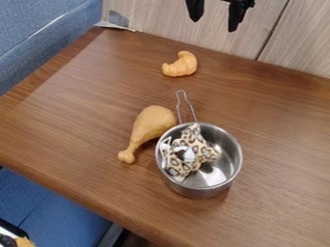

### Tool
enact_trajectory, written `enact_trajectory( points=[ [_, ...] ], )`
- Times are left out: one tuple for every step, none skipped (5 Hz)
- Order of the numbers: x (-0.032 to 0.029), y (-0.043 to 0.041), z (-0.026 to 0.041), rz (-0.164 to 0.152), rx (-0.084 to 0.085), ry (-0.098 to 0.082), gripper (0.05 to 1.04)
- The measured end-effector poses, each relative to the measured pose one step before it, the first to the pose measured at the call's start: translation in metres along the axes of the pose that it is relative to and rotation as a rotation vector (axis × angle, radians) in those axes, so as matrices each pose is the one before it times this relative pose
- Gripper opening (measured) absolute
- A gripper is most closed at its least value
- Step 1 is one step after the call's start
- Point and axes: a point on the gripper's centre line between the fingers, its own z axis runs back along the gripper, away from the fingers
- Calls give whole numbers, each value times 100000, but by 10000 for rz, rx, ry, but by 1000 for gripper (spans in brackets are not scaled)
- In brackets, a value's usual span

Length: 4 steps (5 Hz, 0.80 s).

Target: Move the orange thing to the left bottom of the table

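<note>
My gripper [216,14] hangs at the top edge, above and a little right of the orange croissant, its two fingers spread apart with nothing between them. The orange croissant-shaped piece [180,64] lies on the brown wooden table [77,106] near its back edge. Lower down, left of the metal pot, rests an orange-brown toy drumstick [149,128], its thin end pointing to the lower left.
A metal pot [238,166] with a wire handle toward the back holds a leopard-print cloth toy [193,150]. Behind the table stands a wood-panel wall [168,19]. Blue seats [38,34] flank the table at the left and lower left.
</note>
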Motion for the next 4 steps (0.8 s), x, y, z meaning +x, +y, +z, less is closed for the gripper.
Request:
enact_trajectory(
  points=[
    [-611, -43, -1528, -41, -4, 429, 999],
    [-826, -14, -965, -309, 6, 230, 999],
    [-613, 1100, 381, 16, -14, -24, 999],
    [-217, 1659, 84, 54, 235, -35, 999]
  ],
)
